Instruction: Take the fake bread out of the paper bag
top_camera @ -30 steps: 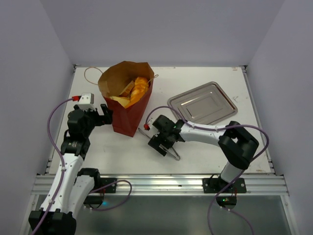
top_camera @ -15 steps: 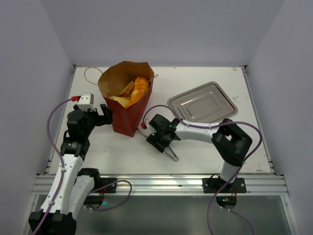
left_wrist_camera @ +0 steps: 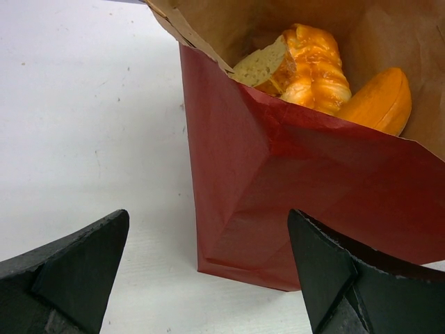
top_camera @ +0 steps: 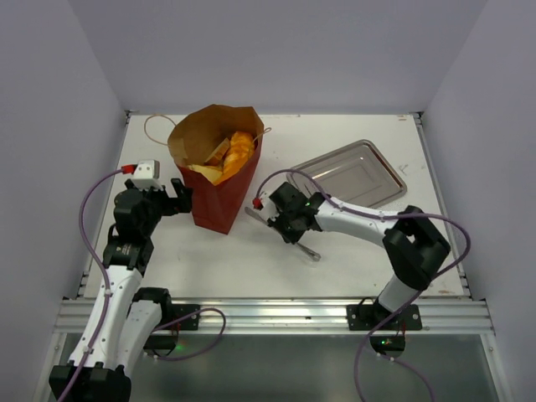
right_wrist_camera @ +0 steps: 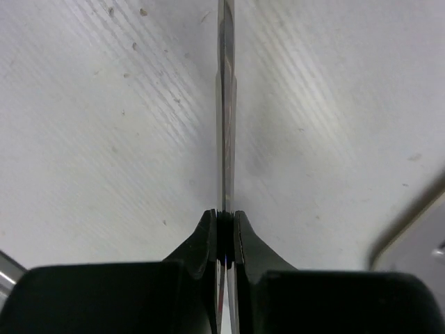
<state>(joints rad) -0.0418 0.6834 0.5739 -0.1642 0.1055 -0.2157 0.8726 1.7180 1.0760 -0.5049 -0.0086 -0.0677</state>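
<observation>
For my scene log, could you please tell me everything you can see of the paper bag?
The paper bag is red outside, brown kraft inside, creased, standing upright and open on the table, far left. Thin string handles loop from its rim. Fake bread sits inside. The left gripper, fingers open, faces its side.

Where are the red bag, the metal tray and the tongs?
red bag [top_camera: 222,199]: overhead view, red front wall.
metal tray [top_camera: 362,172]: overhead view, bare floor.
tongs [right_wrist_camera: 225,104]: right wrist view, thin metal edge.
</observation>
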